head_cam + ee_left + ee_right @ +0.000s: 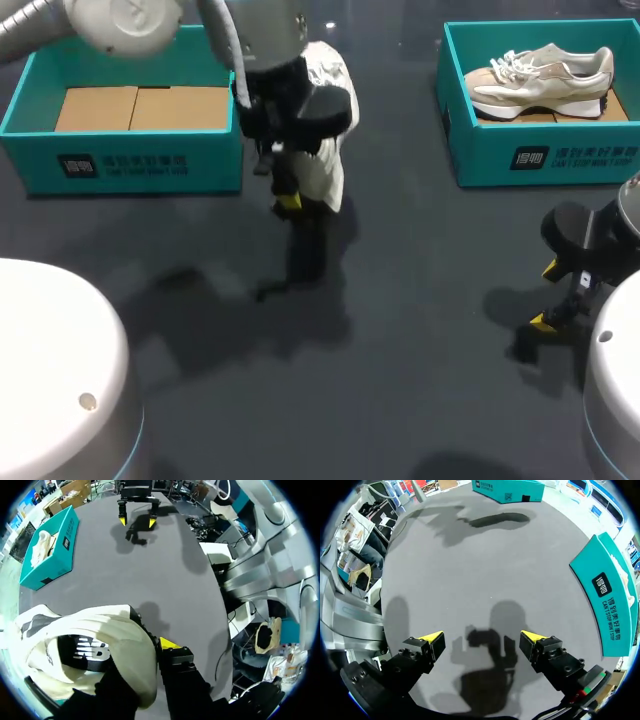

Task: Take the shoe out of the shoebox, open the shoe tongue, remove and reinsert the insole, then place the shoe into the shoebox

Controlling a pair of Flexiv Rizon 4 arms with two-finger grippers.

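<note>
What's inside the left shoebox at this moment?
Only two brown cardboard panels show in the left shoebox. Its right rear corner is covered by the left arm, whose hand holds the shoe.

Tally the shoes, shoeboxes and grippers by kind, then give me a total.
Shoes: 2, the held shoe in the left gripper and the boxed shoe in the right shoebox
Shoeboxes: 2, the right shoebox and the left shoebox
Grippers: 2, the left gripper and the right gripper
Total: 6
</note>
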